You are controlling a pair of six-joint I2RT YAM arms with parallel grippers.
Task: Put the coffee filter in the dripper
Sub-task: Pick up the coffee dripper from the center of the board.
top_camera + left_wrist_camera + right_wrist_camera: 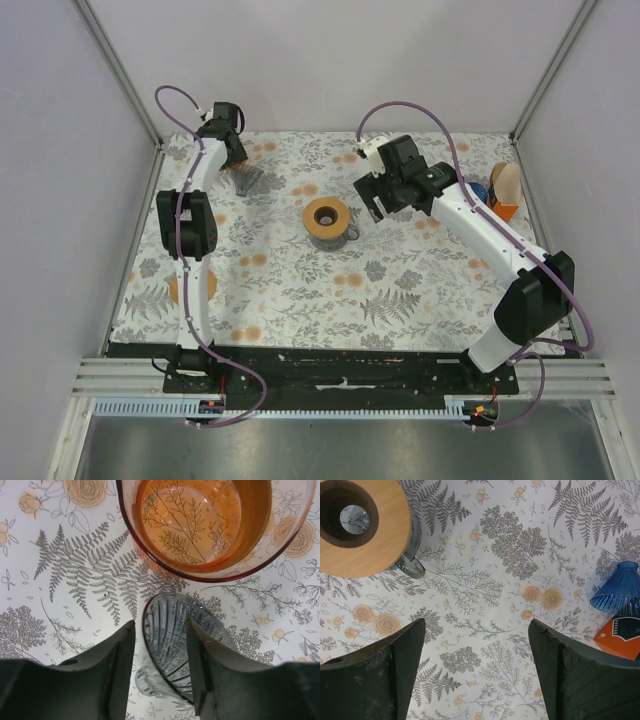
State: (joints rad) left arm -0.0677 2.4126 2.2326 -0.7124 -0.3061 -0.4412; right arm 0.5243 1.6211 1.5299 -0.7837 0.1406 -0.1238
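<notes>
A clear ribbed glass dripper (167, 640) lies tilted at the back left of the table (246, 179). My left gripper (160, 667) straddles its rim: one finger is outside the wall with a small gap, the other finger is over the opening. The jaws are partly open. The beige coffee filter (507, 183) stands at the back right, next to a blue dripper (619, 587) and an orange box (619, 636). My right gripper (476, 672) is wide open and empty above the cloth, just right of the wood-collared carafe (380, 535).
An amber glass cup (200, 525) stands just beyond the clear dripper. The carafe (327, 220) is at the table's centre. The blue dripper (478, 190) is by the right wall. Grey walls and frame posts bound the flowered cloth (400, 290).
</notes>
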